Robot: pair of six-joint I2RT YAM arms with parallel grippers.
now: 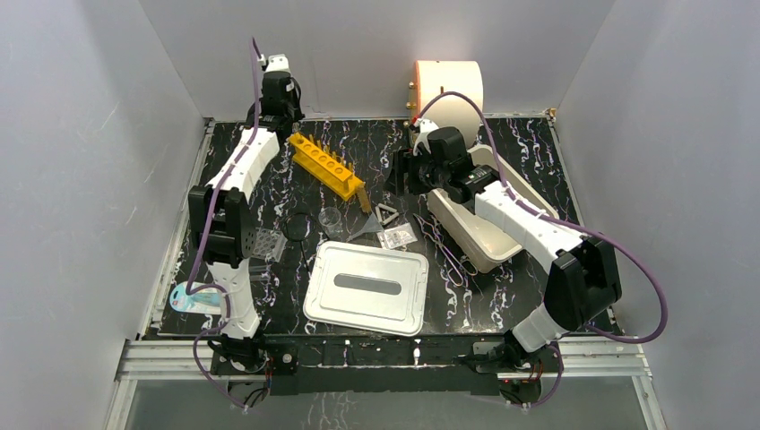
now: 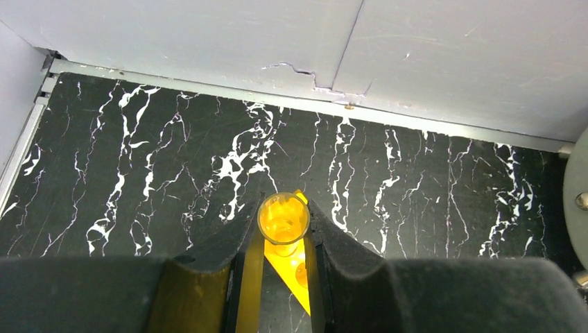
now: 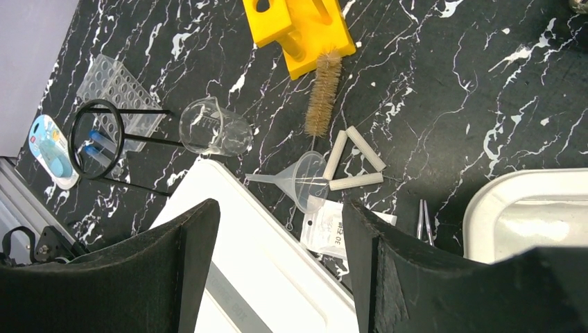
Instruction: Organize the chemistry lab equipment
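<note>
My left gripper (image 2: 284,202) is shut on a clear tube (image 2: 283,220), seen end-on right over the far end of the orange tube rack (image 2: 295,274). From above, this gripper (image 1: 283,115) hangs at the back left, by the rack (image 1: 327,166). My right gripper (image 3: 281,208) is open and holds nothing, hovering (image 1: 410,172) over the middle of the table. Below it lie a funnel (image 3: 305,182), a white triangle (image 3: 353,161), a tiny beaker (image 3: 211,128), wire tongs (image 3: 424,220), a clear well plate (image 3: 118,90) and blue-capped vials (image 3: 97,142).
A flat white lid (image 1: 366,287) lies at the front centre, with a white tub (image 1: 475,228) under the right arm. The cream drum (image 1: 448,85) stands at the back wall. A brush (image 3: 322,94), a black ring stand (image 3: 97,135), a small bag (image 3: 326,225) and a blue packet (image 1: 193,298) also lie about.
</note>
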